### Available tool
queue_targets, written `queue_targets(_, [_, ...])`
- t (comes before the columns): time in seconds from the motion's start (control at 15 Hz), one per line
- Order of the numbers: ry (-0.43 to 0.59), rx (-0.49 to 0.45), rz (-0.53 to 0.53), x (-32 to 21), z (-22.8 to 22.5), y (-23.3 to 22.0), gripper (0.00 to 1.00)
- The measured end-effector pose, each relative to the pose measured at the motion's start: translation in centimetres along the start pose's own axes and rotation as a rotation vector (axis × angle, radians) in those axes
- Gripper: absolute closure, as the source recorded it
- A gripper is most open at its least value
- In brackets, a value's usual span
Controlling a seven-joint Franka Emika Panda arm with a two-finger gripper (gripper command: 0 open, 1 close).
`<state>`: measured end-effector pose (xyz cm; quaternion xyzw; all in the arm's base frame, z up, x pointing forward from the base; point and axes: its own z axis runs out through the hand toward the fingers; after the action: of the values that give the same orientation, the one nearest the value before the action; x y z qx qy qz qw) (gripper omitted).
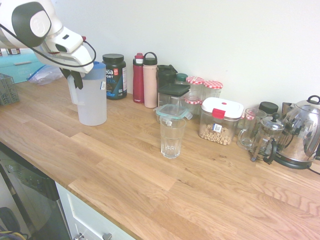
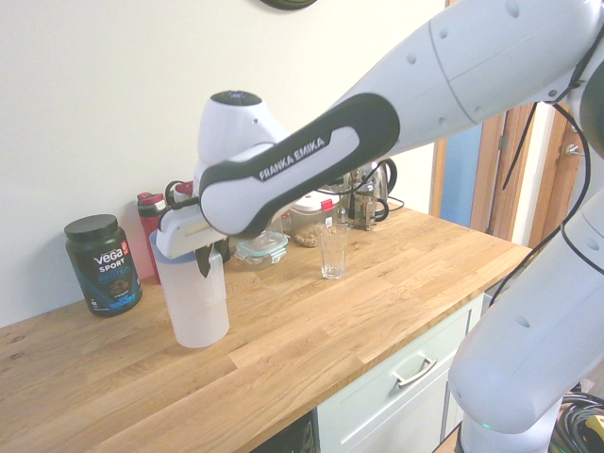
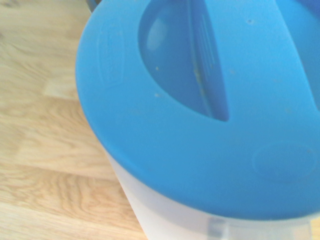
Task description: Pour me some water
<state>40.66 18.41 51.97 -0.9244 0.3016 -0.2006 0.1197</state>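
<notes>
Pale wall (image 1: 200, 35) at the back, wooden tabletop (image 1: 135, 195) in front, and I was running the arm from afar. My landmark was the frosted jug (image 1: 93, 107), which stood upright with its blue lid (image 3: 190, 165) on. I had the jaws (image 1: 79, 84) pinched narrow on its handle (image 1: 73, 94), up near the top. Any water had to be inside that jug, but I couldn't make out a level through the cloudy plastic. Couldn't tell if the base was touching the wood, either.

Going by the first exterior view, the black tub (image 1: 118, 80) sat just behind the jug and a bit right, then the red bottle (image 1: 138, 82) and the pink bottle (image 1: 150, 85) further right of it. The clear glass (image 1: 171, 142) stood upright to the jug's right and nearer the camera. The red-and-white-lidded container (image 1: 219, 125) was further right of the jug, and the steel kettle (image 1: 301, 132) was well off to its right.
</notes>
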Motion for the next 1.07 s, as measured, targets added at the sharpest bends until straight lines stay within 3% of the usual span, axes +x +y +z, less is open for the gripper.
queue_targets(0.2, [-0.03,0.027,-0.066,3.8,-5.8,1.6,1.0])
queue_targets(0.53, [-0.169,0.067,-0.326,13.8,-14.4,8.6,1.0])
queue_targets(0.8, [-0.287,0.156,-0.492,23.2,-17.0,15.7,1.0])
queue_targets(1.07, [-0.327,0.228,-0.668,29.3,-19.0,20.6,1.0])
